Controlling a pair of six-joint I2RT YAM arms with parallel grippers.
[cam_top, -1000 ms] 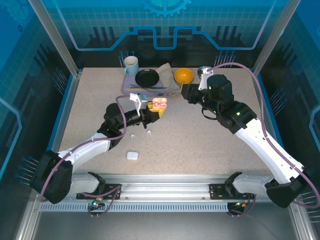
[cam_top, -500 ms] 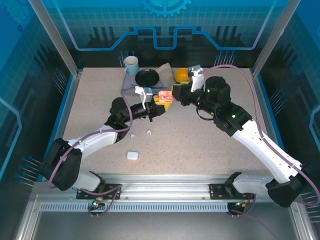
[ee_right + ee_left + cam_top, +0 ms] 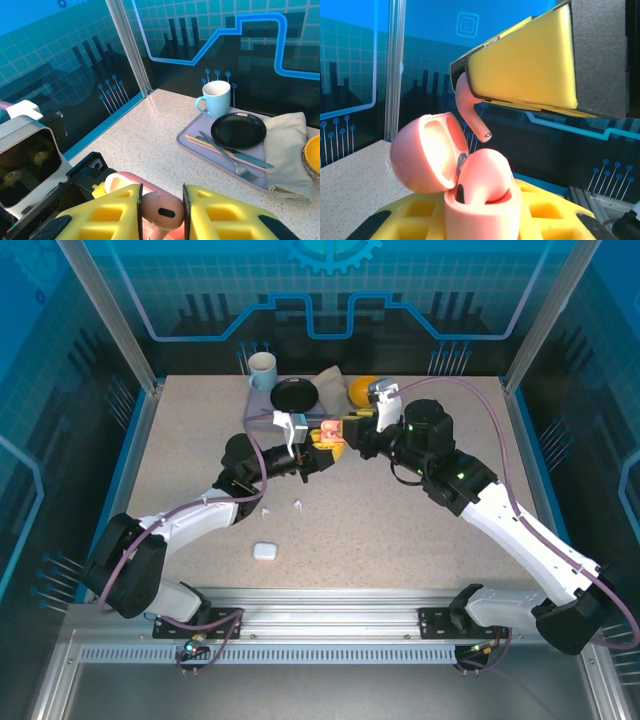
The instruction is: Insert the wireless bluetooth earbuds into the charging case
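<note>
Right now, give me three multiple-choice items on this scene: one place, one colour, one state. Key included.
1. Where does the white case lie?
A. far-left corner
B. on the bare table, near the front edge
C. far-right corner

2. What colour is the earbud in the right end effector?
A. white
B. black
C. pink

3. The pink case in the left end effector is:
A. open
B. shut
C. lidless

Key:
1 B, it lies alone low in the top view.
2 C, the pinched bud is salmon-pink in both wrist views.
3 A, its lid is hinged back, with the bud hanging above.
</note>
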